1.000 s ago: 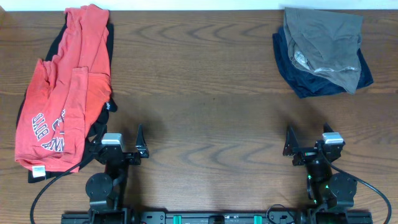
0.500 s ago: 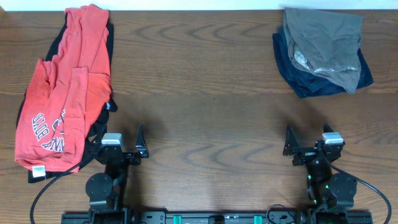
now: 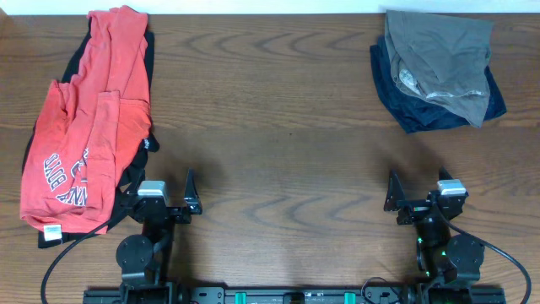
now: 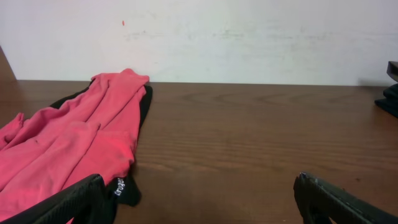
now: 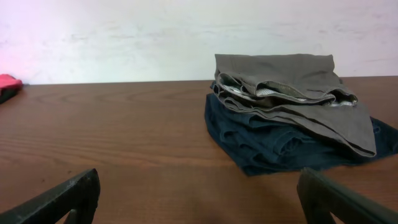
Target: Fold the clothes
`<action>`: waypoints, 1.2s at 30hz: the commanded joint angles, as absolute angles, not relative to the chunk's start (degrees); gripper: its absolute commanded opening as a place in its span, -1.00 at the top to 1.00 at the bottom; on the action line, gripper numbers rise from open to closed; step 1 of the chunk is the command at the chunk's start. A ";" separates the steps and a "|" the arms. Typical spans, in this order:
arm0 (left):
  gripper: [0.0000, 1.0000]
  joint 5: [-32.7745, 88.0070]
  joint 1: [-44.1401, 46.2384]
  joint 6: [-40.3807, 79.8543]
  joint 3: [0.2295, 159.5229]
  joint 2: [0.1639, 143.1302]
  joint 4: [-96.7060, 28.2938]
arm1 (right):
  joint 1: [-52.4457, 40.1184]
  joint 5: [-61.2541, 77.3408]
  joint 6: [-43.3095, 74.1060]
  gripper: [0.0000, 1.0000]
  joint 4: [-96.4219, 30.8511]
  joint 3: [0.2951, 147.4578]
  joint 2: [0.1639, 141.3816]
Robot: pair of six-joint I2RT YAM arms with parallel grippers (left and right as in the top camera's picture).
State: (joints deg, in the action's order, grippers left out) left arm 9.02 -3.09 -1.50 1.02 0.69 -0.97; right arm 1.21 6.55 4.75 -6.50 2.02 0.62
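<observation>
Clothes [image 3: 93, 118] lie in two heaps at the far corners of a brown wooden desk [image 3: 287, 127], seen from above. At ten o'clock an orange-red T-shirt [image 3: 80, 152] with white-and-navy lettering sprawls crumpled and unfolded over a black top [image 3: 139, 165], whose dark edges peep out along its sides. This heap looks like the work waiting to be done. At two o'clock a grey-brown garment [image 3: 439, 51] rests on a navy garment [image 3: 405, 105], bunched into a compact stack. It sits well apart from the first heap, probably so the two lots do not mix. The broad stretch of wood between them would serve as room for spreading a garment flat. The left hand [image 3: 160, 201] sits at seven o'clock near the desk's front edge, fingers spread wide and released, grasping nothing, just beside the T-shirt's lettered end. The right hand [image 3: 426, 201] sits at five o'clock, likewise released and holding nothing, well apart from the stack. Both point toward twelve o'clock in what looks like a resting pose. Folding of the T-shirt appears not yet begun, and the left hand is best placed to reach it.
</observation>
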 commanded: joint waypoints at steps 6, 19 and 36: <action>-0.96 9.87 -2.83 -1.06 0.23 0.34 -3.18 | 0.32 6.24 4.01 -0.99 -6.39 1.58 0.27; -0.95 9.91 -2.81 -1.02 0.23 0.34 -2.96 | 0.32 3.14 4.01 -0.99 -5.80 1.58 0.27; -0.96 10.55 -2.83 0.97 3.11 1.15 -4.38 | 0.36 4.12 4.14 -0.99 3.05 3.55 0.73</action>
